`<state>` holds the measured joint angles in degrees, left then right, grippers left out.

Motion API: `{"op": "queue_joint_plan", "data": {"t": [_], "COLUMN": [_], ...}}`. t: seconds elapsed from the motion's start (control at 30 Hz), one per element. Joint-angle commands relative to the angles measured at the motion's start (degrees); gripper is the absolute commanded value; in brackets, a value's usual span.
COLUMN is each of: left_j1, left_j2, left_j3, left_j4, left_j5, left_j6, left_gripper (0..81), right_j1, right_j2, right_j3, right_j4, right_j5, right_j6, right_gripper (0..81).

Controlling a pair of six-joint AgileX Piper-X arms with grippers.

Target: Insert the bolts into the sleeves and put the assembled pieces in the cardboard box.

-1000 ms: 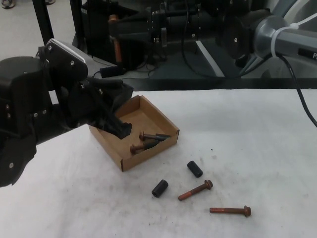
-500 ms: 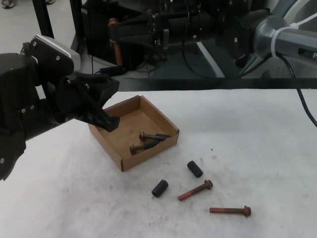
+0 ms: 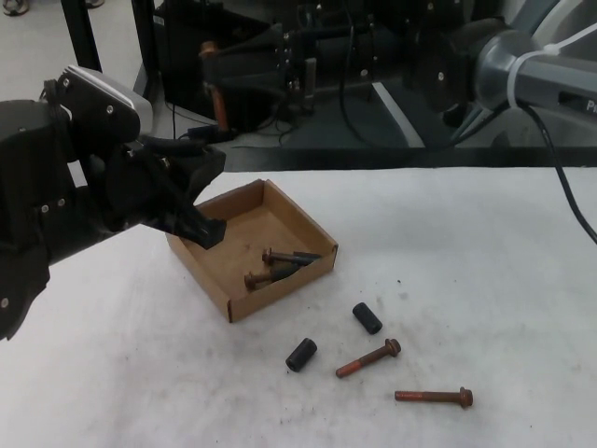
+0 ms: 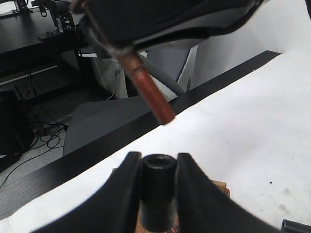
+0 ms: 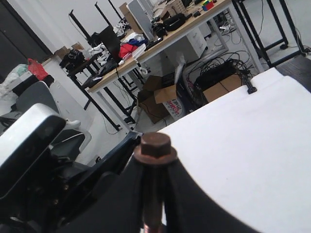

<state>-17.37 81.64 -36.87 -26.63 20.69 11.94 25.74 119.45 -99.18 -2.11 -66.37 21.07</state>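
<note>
High view — right jaws, clenched on bolt (image 3: 216, 89), nudged left; left jaws grip sleeve (image 4: 158, 194).

The white-covered bench (image 3: 485, 243) is carrying a cardboard box (image 3: 284, 285) left of centre. One black sleeve (image 3: 300, 355) is lying at five o'clock from the box, and a second sleeve (image 3: 367, 318) at four o'clock. A rusty bolt (image 3: 368, 358) is lying at three o'clock from the black sleeve, and a second bolt (image 3: 434, 397) at four o'clock from the rusty bolt. A tiny speck (image 3: 399, 282), possibly dirt, is sitting nearby.
</note>
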Motion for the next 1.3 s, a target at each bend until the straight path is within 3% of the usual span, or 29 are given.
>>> {"op": "queue_joint_plan", "data": {"t": [0.0, 0.53, 0.83, 1.27], "left_j1": [0.14, 0.12, 0.12, 0.12], "left_j2": [-0.04, -0.04, -0.04, -0.04], "left_j3": [-0.41, -0.41, -0.41, -2.43], "left_j4": [-1.48, -2.07, -2.38, -3.31], "left_j5": [0.45, 0.45, 0.45, 0.45], "left_j6": [0.57, -0.59, -5.81, -7.26], "left_gripper": [0.8, 0.8, 0.8, 0.8], "right_j1": [0.64, 0.89, 0.89, 1.3], "right_j2": [-0.81, -0.81, -0.59, -0.34], "right_j3": [0.04, 1.06, 1.06, 1.06], "right_j4": [0.07, -0.3, -0.3, -0.3], "right_j5": [-0.82, -0.82, -0.82, -0.82], "right_j6": [-0.53, -2.27, -9.36, -10.79], "right_gripper": [0.2, 0.2, 0.2, 0.2]}}
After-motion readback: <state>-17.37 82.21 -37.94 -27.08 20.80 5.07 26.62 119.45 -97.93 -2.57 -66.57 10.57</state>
